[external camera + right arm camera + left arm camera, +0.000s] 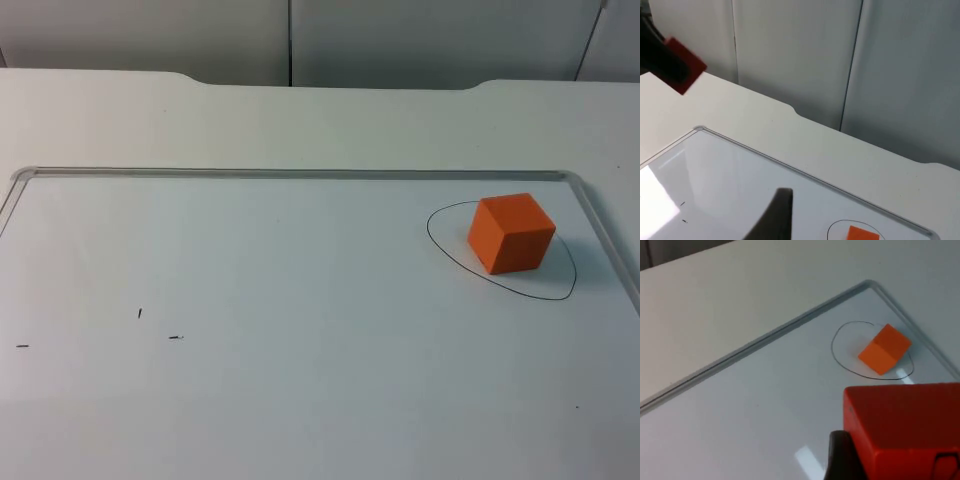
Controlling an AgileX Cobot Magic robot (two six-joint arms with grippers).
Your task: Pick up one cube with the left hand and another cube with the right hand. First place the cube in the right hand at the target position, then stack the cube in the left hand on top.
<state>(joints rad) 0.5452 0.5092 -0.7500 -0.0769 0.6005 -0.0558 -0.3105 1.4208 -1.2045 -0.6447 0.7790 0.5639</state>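
Top view: orange cube [511, 233] resting on the whiteboard [300, 330] inside a hand-drawn black outline [500, 285], near the board's right rim and far corner. A few short black pen marks [139, 313] toward the board's left side. White table top [300, 120] beyond the board, ending at the grey partition wall [400, 40].

Left wrist view: red cube [905, 430] large and close, held in the left gripper [890, 460]; 1 black fingertip [842, 457] pressed against the cube's side, jaws closed on it, above the board. Past it, the same orange cube [884, 350] within the outline [845, 360], well apart from the red cube, with the board's metal rim [765, 337] running diagonally behind.

Right wrist view: right gripper raised above the board, 1 dark fingertip [775, 217] visible; jaw state cannot be told. Orange cube [862, 234] partly visible inside the outline [837, 227]. Across the table, the left gripper [662, 65] seen from outside as a dark shape carrying the red cube [687, 62], held in the air in front of the wall [800, 60].
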